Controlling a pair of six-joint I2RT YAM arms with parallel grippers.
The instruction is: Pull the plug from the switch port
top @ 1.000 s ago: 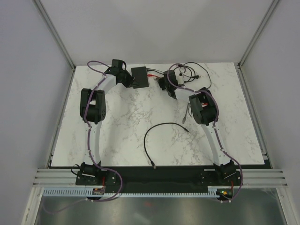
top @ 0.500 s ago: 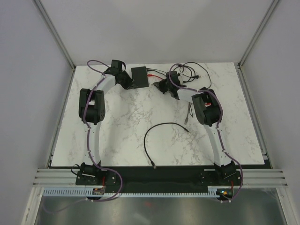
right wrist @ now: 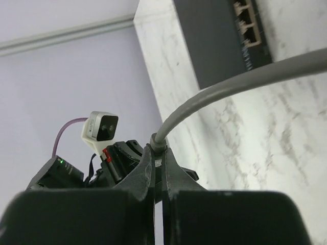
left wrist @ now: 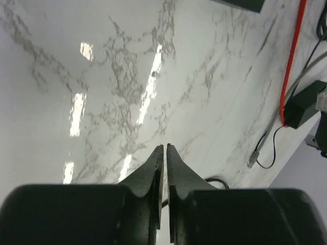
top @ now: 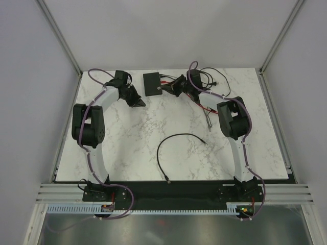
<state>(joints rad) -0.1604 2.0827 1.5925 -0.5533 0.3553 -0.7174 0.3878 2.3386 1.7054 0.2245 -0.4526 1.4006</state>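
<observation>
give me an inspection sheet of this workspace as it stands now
surface: marble tabletop, no spills seen
job's things: switch lies flat near the far edge; the sockets that show in the right wrist view look empty; the end of the grey cable is held apart from it
clutter: black adapter brick; loose black cable mid-table
grippers: right pincer shut on the grey cable; left pincer shut, empty, over bare marble
cables: red cable runs past the brick; cannot tell whether it is plugged in
surroundings: plain walls with metal frame posts; nothing else seen
</observation>
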